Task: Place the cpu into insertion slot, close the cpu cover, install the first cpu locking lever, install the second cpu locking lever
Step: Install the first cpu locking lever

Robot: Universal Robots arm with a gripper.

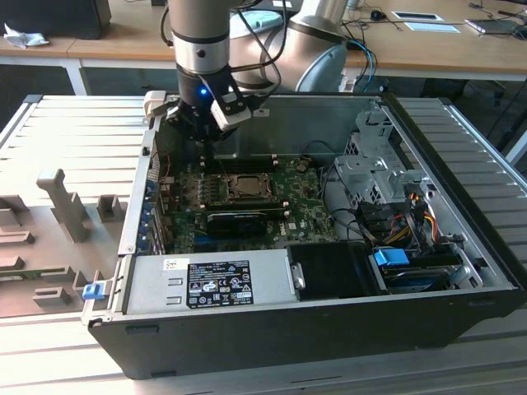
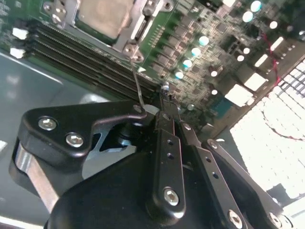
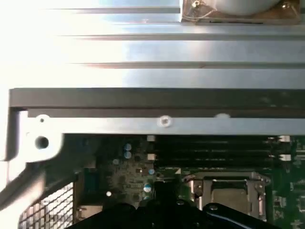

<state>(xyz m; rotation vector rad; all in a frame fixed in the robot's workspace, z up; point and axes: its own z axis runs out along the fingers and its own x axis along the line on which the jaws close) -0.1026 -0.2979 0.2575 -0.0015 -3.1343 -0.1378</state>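
The pale cpu (image 2: 102, 16) lies in the insertion slot (image 1: 244, 188) on the green board. The silver cpu cover (image 2: 138, 29) lies flat around it, and both also show in the first wrist view, cpu (image 3: 229, 199) and cover (image 3: 224, 179). A thin metal locking lever (image 2: 137, 88) rises from the socket's corner and runs up along the side of my black fingers (image 2: 162, 124). My gripper (image 2: 164, 90) hangs over the board beside the socket with its fingertips together, on the exterior view's left (image 1: 204, 152). The lever is beside the tips, not between them.
Black memory slots (image 2: 86, 62) run between the socket and the case's back wall (image 3: 157, 102). A long black card (image 1: 235, 220) sits in front of the socket, with the power supply (image 1: 206, 280) nearer. A drive cage (image 1: 370, 164) and cables (image 1: 403, 218) are at the exterior view's right.
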